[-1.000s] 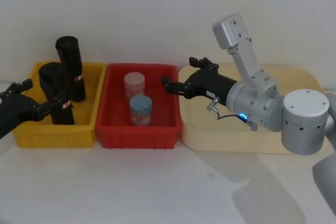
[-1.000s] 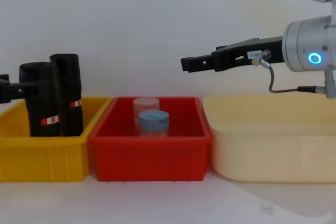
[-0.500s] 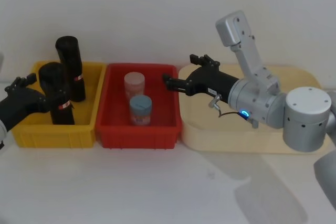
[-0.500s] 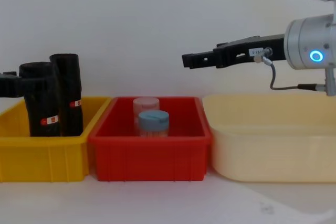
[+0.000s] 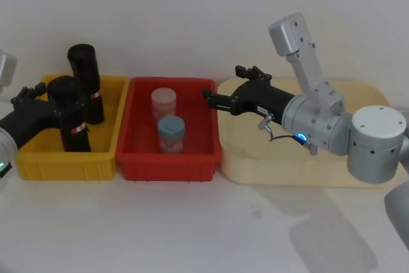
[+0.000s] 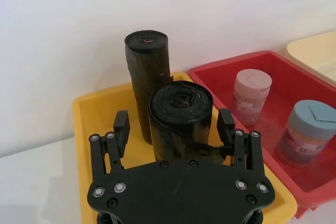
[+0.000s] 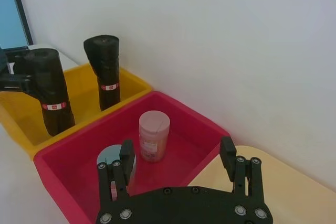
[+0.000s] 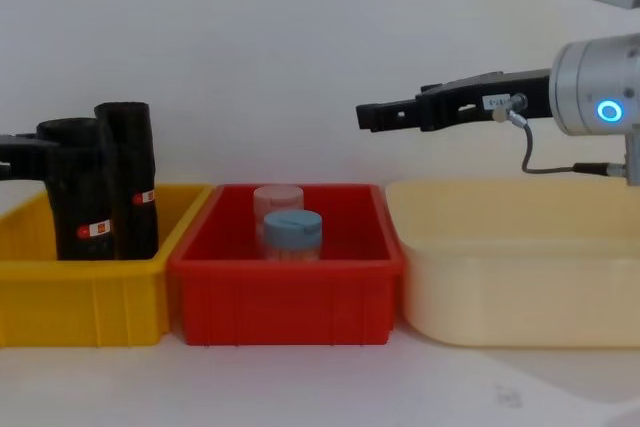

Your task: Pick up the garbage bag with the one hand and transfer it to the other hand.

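Two black garbage bag rolls stand upright in the yellow bin (image 5: 67, 163). The nearer roll (image 5: 69, 119) (image 6: 181, 116) (image 8: 76, 197) has a red-and-white label band. My left gripper (image 5: 48, 101) (image 6: 174, 124) (image 8: 50, 142) is open, with one finger on each side of that roll near its top. The left finger stands clear of the roll; I cannot tell whether the right one touches it. The second roll (image 5: 85, 84) (image 8: 127, 177) stands just behind. My right gripper (image 5: 217, 98) (image 7: 177, 153) (image 8: 368, 115) hovers open and empty above the red bin's right rim.
The red bin (image 5: 169, 164) holds a blue-lidded jar (image 5: 171, 133) and a pink-lidded jar (image 5: 163, 102). A wide cream tray (image 5: 300, 172) sits on the right under my right arm. A white wall stands close behind the bins, and bare white table lies in front.
My left gripper has risen and moved forward, so its fingers now straddle the nearer roll's upper part. My right gripper has drifted slightly to the right. The rolls have not moved.
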`<action>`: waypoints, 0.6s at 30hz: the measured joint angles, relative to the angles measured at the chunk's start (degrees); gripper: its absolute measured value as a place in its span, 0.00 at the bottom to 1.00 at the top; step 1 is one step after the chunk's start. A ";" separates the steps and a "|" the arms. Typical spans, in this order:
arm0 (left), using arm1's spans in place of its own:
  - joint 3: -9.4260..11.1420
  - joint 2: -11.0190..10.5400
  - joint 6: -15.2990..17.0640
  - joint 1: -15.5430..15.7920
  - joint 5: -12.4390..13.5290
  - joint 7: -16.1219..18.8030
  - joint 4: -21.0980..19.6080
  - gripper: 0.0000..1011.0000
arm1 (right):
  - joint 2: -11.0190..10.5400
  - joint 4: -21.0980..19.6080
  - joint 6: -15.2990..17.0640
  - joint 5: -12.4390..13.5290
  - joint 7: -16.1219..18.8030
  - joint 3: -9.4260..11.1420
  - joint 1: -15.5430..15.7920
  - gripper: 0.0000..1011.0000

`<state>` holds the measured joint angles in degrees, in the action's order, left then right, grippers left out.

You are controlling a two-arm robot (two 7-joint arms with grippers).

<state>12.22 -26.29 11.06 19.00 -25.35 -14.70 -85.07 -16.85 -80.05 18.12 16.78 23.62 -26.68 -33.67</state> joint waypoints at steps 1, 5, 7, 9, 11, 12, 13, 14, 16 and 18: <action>0.22 0.19 0.03 0.50 0.21 -0.03 0.54 0.99 | -0.01 0.09 -0.04 0.03 0.01 -0.01 -0.02 0.99; 0.63 0.56 0.09 1.45 0.67 -0.19 1.47 0.99 | -0.08 0.64 -0.49 0.31 0.16 -0.15 -0.09 0.99; 0.81 0.75 0.12 1.91 0.90 -0.29 1.93 0.99 | -0.11 0.79 -0.65 0.40 0.22 -0.19 -0.11 0.99; 0.91 0.84 0.13 2.16 1.03 -0.34 2.20 0.99 | -0.15 0.97 -0.88 0.53 0.33 -0.31 -0.16 0.99; 1.05 0.97 0.15 2.50 1.18 -0.39 2.55 0.99 | -0.15 1.09 -1.01 0.59 0.44 -0.42 -0.22 0.99; 1.14 1.04 0.15 2.68 1.27 -0.43 2.74 0.99 | -0.16 1.14 -1.06 0.61 0.52 -0.49 -0.24 0.99; 1.17 1.07 0.16 2.76 1.31 -0.45 2.81 0.99 | -0.16 1.29 -1.16 0.68 0.73 -0.69 -0.33 0.99; 1.24 1.13 0.16 2.92 1.40 -0.49 2.99 0.99 | -0.15 1.37 -1.22 0.70 0.86 -0.82 -0.40 0.99; 1.29 1.18 0.17 3.08 1.46 -0.53 3.13 0.99 | -0.05 1.77 -1.30 0.72 1.26 -1.34 -0.76 0.99; 1.36 1.24 0.18 3.21 1.52 -0.56 3.26 0.99 | 0.11 2.10 -1.30 0.72 1.60 -1.73 -1.06 0.99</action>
<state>13.58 -25.05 11.24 22.21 -23.84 -15.25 -81.82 -16.74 -77.96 16.82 17.50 25.22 -28.41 -34.73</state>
